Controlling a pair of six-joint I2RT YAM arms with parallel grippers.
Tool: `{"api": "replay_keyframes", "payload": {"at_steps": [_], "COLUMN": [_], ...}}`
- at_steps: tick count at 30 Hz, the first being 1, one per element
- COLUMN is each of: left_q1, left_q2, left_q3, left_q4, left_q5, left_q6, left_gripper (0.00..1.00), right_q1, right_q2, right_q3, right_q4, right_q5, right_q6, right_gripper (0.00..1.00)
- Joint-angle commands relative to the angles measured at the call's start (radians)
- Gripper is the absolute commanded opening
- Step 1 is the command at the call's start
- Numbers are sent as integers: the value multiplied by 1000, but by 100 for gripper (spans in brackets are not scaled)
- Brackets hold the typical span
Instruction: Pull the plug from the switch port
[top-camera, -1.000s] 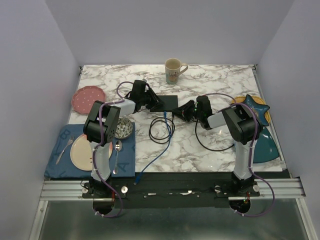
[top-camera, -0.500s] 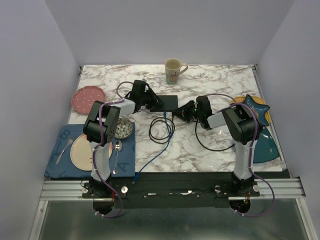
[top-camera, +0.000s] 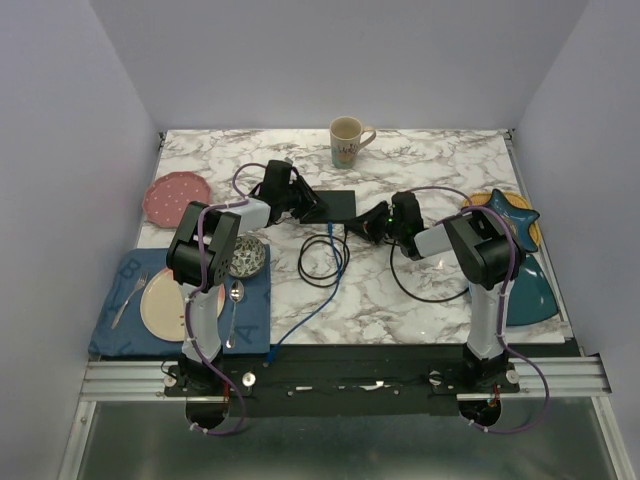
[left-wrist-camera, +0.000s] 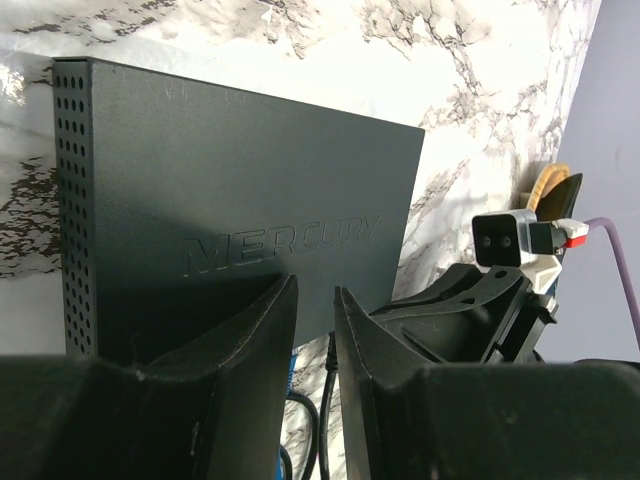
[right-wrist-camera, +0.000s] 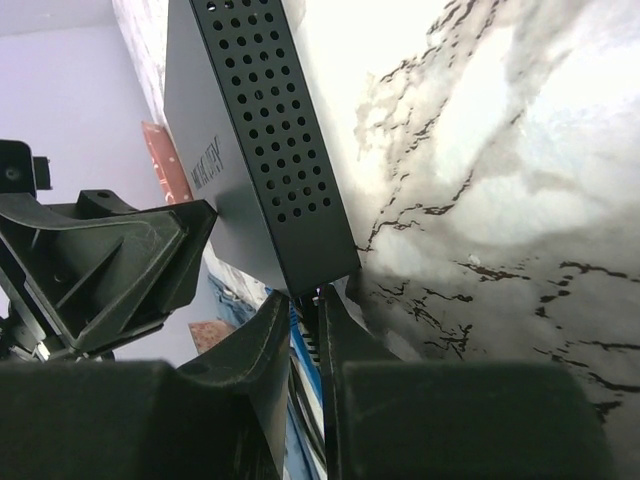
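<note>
The black switch (top-camera: 336, 204) lies flat mid-table; it also shows in the left wrist view (left-wrist-camera: 250, 200) and the right wrist view (right-wrist-camera: 250, 150). My left gripper (top-camera: 306, 205) rests at its left end, with its jaws (left-wrist-camera: 315, 300) nearly together and nothing between them. My right gripper (top-camera: 366, 223) is at the switch's front right corner. Its jaws (right-wrist-camera: 305, 295) are closed on a dark plug (right-wrist-camera: 308, 320) right under that corner. A blue cable (top-camera: 310, 315) and a black cable loop (top-camera: 318, 268) run from the switch's front towards the near edge.
A mug (top-camera: 346, 141) stands behind the switch. A pink plate (top-camera: 176, 197), a bowl (top-camera: 245, 257) and a blue placemat (top-camera: 120, 310) with plate and cutlery are on the left. A blue star dish (top-camera: 505, 215) and a teal plate (top-camera: 530, 290) are on the right.
Both arms have stayed almost where they were. The loose near end of the blue cable has slid slightly to the left.
</note>
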Motion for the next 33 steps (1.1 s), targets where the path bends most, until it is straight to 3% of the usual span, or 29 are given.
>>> {"api": "replay_keyframes", "payload": {"at_steps": [1, 13, 33], "left_q1": [5, -64, -73], "left_q2": [4, -67, 22], "left_q3": [-52, -164, -83], "left_q4": [-110, -1, 32], "left_q5": [-35, 47, 32], "left_q6": [25, -45, -104], "left_gripper": [38, 38, 38], "right_q1": [1, 1, 11], "right_q2": [-2, -13, -46], "right_q3": [0, 23, -19], "right_q4": [-61, -109, -149], "right_q5": [63, 49, -72], "right_q6": [-36, -111, -209], "right_gripper": [1, 1, 1]}}
